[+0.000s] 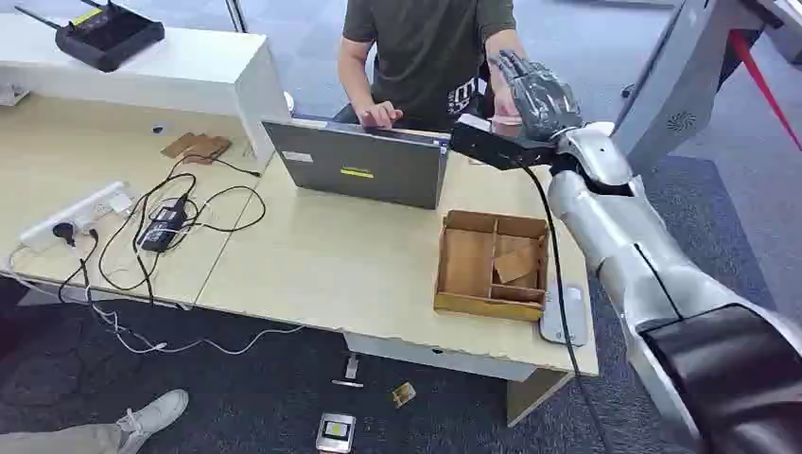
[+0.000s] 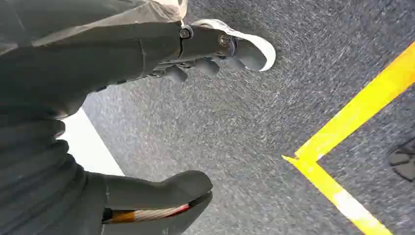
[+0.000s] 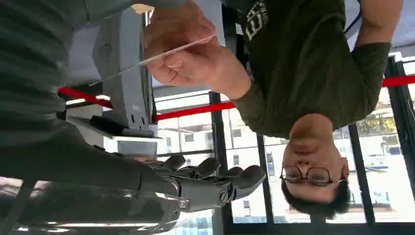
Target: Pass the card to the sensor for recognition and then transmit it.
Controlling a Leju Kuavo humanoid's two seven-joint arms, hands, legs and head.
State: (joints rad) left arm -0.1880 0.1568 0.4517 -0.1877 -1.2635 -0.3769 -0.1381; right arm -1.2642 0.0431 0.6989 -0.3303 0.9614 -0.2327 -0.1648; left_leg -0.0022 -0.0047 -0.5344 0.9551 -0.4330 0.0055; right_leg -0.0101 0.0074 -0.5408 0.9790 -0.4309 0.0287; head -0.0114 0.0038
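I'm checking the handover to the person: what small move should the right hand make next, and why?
Probably draw the right hand back a little. In the right wrist view the person's hand pinches the card, while the robot's fingers look extended and apart from it, so the card seems already passed.

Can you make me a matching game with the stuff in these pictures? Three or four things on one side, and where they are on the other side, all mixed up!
Things:
1. card
2. wooden tray
3. laptop
4. router

Places:
A. on the white raised shelf at the far left
B. in the person's hand
C. near the table's front edge, on the right
D. in the middle of the table, in front of the person

Pairs: 1-B, 2-C, 3-D, 4-A
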